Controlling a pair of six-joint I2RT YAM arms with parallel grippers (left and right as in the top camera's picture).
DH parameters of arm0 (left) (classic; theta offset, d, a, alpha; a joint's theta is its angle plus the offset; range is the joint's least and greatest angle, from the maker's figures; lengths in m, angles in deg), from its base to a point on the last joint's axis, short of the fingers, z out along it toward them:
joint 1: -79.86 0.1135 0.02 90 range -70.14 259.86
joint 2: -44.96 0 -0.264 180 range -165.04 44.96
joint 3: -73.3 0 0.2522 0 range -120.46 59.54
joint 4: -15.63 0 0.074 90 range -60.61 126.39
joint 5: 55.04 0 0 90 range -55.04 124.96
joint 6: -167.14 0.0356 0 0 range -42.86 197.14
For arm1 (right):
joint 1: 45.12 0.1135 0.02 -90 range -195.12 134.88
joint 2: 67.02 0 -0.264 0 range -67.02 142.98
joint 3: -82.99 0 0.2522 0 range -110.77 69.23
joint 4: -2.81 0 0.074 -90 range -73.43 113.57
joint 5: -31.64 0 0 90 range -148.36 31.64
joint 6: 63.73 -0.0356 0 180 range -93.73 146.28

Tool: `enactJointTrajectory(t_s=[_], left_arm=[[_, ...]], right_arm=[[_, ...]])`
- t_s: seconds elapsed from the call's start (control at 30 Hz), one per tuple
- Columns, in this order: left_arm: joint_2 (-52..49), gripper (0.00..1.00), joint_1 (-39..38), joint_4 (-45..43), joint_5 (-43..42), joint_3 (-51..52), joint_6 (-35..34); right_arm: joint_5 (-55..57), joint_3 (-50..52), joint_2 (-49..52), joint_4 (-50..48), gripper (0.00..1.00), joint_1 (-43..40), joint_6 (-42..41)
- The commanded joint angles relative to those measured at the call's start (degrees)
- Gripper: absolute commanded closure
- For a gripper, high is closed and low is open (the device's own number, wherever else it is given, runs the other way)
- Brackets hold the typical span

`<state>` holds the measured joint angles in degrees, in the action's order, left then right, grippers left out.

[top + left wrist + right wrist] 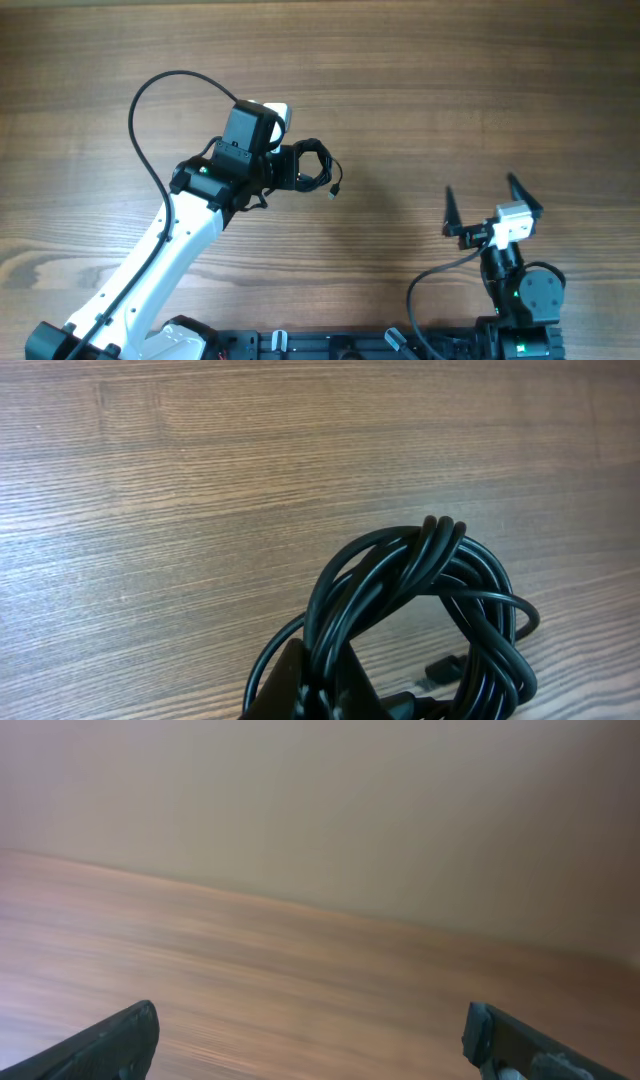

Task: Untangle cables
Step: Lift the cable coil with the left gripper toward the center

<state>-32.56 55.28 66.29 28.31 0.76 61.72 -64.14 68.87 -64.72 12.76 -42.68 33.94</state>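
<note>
Your left gripper [288,168] clamped shut on cables [314,164]: coiled bundle mid-table, loops extending rightward from jaws. Right gripper [481,192] jaws wide, empty, well apart near robot-side edge; you must reach left.

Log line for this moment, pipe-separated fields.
left gripper: shut on cables | right gripper: open, empty, away from cables | cables: one tangled coil, plug end sticking out

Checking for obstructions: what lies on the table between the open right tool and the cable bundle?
Nothing. In the overhead view, only bare wooden table lies between the right tool and the cables.
</note>
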Motion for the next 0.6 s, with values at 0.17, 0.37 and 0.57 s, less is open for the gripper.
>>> enactJointTrajectory(t_s=[0.17,0.37,0.57], left_arm=[[0.7,0.96,0.2,-0.7,-15.6,-0.4,14.6],[0.7,0.96,0.1,-2.2,-17.8,-0.4,26.8],[0.7,0.96,0.1,-4.8,-17.1,-0.4,10.1]], right_arm=[[-32.2,0.0,1.1,-11.3,0.0,-0.1,-42.8],[-48.1,-9.5,27.2,-16.3,0.0,-0.1,-46.1],[-59.4,-11.3,53.7,-66.0,0.0,-0.1,-68.6]])
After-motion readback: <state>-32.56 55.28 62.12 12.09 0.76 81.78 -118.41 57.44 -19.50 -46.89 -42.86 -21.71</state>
